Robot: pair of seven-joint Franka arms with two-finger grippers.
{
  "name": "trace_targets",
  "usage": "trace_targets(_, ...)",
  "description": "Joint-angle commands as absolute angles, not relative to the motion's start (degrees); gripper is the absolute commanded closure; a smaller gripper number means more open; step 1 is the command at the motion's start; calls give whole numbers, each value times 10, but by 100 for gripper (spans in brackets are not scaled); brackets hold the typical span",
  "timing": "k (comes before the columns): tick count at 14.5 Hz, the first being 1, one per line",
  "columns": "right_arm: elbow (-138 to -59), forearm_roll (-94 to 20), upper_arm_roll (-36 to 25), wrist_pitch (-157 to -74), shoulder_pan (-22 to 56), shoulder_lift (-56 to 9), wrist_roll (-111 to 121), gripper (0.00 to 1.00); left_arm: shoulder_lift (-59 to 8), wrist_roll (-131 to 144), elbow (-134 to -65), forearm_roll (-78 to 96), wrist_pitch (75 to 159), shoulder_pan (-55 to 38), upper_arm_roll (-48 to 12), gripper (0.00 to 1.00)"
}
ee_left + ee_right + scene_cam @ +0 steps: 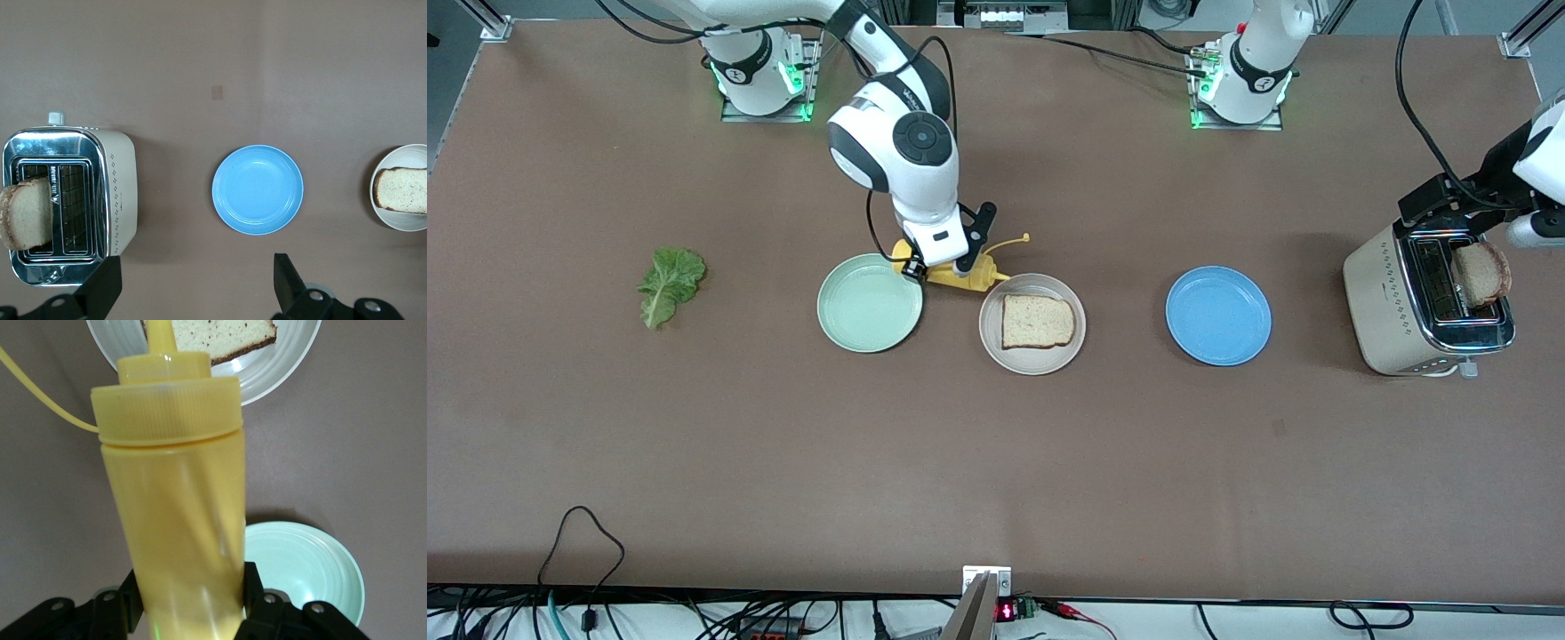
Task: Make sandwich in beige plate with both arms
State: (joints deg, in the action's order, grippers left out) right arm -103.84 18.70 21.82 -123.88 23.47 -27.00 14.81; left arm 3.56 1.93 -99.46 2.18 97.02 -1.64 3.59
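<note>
Mustard hovering, one slice plated

Our right gripper [190, 613] has its jaws clenched on the yellow squeeze bottle [959, 274], tilted at the beige plate's [991, 342] 11 o'clock rim above the bread slice [1037, 321]; left gripper [193, 290], released, waits over the toaster [1383, 311]. Squeeze early and we reckon sauce hits the worktop [996, 462].

Table [996, 462] – flat brown. Plates: mint green [870, 302], pale beige [1032, 324], blue [1218, 316]. Bread slice [1037, 322] on the beige plate – light tan, darker brown crust. Lettuce leaf [667, 283] green. Squeeze bottle [177, 507] translucent yellow, yellow cap. Toaster [1414, 311] cream with a small diamond dot pattern, chrome top; brown bread [1480, 274] in it. Arms white, black joints.
</note>
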Motion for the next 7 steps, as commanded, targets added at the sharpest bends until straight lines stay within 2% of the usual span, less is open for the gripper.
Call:
trace_targets(1,-997,199,203,-1209,259,-292,133,94,36,11,-989,3,970,-21,33,0)
trace_targets(7,-993,199,197,-1208,265,-295,123,94,38,11,-989,3,968,-21,26,0)
